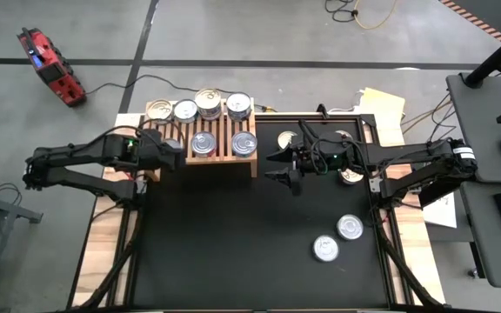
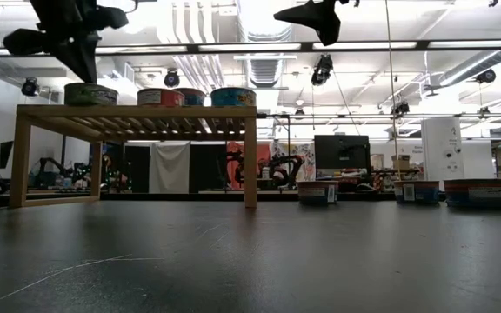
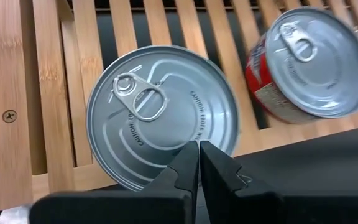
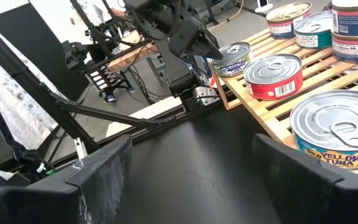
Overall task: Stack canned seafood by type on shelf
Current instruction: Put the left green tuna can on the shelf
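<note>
The shelf (image 1: 220,155) stands at the table's far left and carries several cans of seafood: a far row (image 1: 208,103) and three nearer ones (image 1: 243,143). My left gripper (image 3: 199,152) is shut and slants down over a silver-lidded can (image 3: 160,112) at the shelf's near left corner. A red-labelled can (image 3: 303,62) sits beside that can. My right gripper (image 1: 283,165) hovers open and level to the right of the shelf, with nothing between its fingers. Two loose cans (image 1: 351,228) (image 1: 326,249) lie on the black mat at the near right. My left gripper's shut fingertips (image 3: 188,158) stand over the near rim of the silver can's lid (image 3: 166,146), slanting down from the table's left. I cannot tell whether they touch the lid. The can stands upright on the shelf's slats.
More cans (image 1: 350,176) lie on the mat's far right, partly under the right arm. The black mat (image 1: 233,252) has open room in the near middle and left. The shelf's legs (image 2: 250,156) raise its top above the mat.
</note>
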`<state>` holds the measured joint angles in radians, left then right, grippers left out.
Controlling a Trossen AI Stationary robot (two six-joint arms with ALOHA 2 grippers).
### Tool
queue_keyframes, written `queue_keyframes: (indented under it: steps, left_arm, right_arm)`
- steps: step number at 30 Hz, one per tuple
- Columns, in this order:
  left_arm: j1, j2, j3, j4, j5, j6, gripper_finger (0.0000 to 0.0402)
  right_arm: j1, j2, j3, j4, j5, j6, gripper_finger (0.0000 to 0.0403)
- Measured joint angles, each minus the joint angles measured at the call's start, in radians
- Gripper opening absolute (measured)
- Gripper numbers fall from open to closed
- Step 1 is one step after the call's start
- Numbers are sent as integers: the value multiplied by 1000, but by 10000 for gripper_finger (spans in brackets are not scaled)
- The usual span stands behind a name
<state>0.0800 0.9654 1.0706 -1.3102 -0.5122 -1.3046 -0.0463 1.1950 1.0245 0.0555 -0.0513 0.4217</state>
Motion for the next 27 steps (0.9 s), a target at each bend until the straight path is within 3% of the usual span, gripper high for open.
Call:
queue_keyframes:
  steps: [12, 27]
  left_arm:
    - [18, 31, -18, -44, -72, -25, 0]
    - [82, 26, -18, -135, -86, -20, 0]
  right_arm:
    - [0, 0, 0, 0, 0, -1, 320]
    - [0, 0, 0, -1, 0, -2, 304]
